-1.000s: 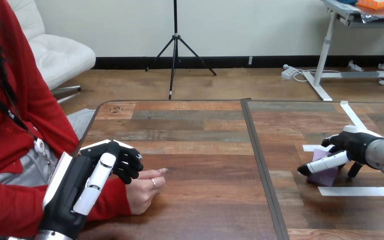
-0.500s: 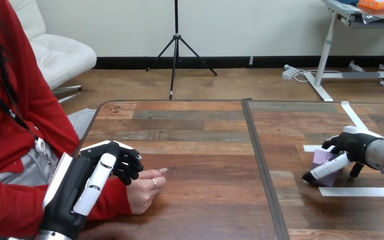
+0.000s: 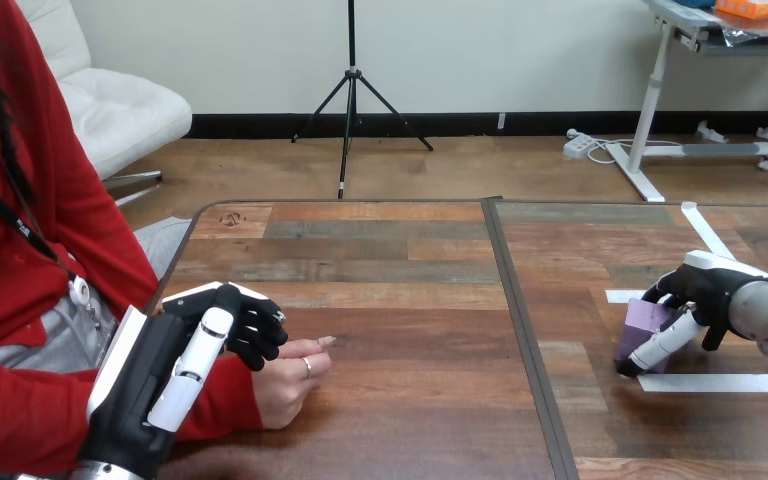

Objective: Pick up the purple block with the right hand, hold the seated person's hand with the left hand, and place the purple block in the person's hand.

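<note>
The purple block stands at the table's right side, upright between strips of white tape. My right hand reaches over it from the right; its dark fingers curl round the block's far side and a white finger presses across its near face. At the left, the person's hand rests on the table as a loose fist. My left hand lies over its back, with the fingers curled down onto it and the thumb along the near side by the red sleeve.
White tape strips mark the table round the block, with another running toward the far right corner. A dark seam splits the tabletop in two. The person's torso and arm take up the left edge.
My right hand has drawn its white finger down toward the near side, uncovering more of the block, which has settled more upright. The left hand and the person's hand have not moved.
</note>
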Robot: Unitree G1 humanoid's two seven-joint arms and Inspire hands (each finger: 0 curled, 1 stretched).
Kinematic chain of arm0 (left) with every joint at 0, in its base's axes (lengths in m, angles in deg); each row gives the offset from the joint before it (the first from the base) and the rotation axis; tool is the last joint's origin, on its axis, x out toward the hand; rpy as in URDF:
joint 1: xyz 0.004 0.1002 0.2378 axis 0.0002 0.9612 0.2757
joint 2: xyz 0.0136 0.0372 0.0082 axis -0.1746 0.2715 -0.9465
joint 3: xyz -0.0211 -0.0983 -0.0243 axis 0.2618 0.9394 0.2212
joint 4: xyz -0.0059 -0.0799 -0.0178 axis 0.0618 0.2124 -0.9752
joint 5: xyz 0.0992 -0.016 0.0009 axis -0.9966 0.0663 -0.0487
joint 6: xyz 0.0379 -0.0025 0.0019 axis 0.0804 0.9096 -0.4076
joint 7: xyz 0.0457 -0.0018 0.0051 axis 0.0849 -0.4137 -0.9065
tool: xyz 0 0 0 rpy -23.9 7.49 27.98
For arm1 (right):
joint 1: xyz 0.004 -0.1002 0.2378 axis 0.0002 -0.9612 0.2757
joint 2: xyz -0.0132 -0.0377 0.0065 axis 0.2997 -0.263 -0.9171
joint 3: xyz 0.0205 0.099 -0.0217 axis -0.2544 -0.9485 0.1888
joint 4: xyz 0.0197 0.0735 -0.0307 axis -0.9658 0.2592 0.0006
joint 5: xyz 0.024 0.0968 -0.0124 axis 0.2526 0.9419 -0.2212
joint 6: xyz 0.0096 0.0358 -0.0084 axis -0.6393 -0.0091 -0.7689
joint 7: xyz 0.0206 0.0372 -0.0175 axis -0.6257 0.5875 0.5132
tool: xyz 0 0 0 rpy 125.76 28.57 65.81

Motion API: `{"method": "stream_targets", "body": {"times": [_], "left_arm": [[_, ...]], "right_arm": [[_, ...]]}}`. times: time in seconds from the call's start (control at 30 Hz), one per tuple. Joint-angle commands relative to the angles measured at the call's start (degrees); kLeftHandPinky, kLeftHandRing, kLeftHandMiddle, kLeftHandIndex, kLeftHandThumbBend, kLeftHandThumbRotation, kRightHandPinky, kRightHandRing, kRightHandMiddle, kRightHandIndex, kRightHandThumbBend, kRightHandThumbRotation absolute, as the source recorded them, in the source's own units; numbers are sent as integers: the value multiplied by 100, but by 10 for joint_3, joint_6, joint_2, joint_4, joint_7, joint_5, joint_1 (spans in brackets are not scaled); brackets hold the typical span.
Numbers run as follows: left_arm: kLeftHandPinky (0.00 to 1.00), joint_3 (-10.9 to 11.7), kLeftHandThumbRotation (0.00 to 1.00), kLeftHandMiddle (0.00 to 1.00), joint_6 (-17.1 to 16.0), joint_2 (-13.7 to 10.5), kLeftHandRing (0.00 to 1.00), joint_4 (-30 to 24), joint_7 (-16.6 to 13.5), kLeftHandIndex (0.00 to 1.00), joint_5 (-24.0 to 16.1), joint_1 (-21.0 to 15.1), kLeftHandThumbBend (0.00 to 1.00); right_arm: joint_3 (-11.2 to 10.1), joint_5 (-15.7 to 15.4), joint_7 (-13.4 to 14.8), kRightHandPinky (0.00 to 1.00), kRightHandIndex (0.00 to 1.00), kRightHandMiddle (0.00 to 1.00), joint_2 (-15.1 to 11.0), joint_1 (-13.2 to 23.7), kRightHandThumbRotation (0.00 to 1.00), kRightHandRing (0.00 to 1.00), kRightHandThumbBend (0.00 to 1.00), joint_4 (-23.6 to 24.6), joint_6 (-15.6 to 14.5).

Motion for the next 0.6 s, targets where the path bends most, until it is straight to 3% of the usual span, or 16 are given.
{"method": "stream_targets", "body": {"times": [0.0, 0.57], "left_arm": [[42, 6, 100, 50, -3, -12, 48, -20, 1, 49, 6, -22, 42], [42, 8, 100, 51, -4, -14, 48, -23, 0, 49, 5, -22, 42]], "right_arm": [[3, -1, 13, 67, 80, 82, -12, 9, 18, 78, 100, 5, 4], [9, -8, 47, 65, 70, 73, -12, -1, 7, 70, 87, 7, 25]]}}
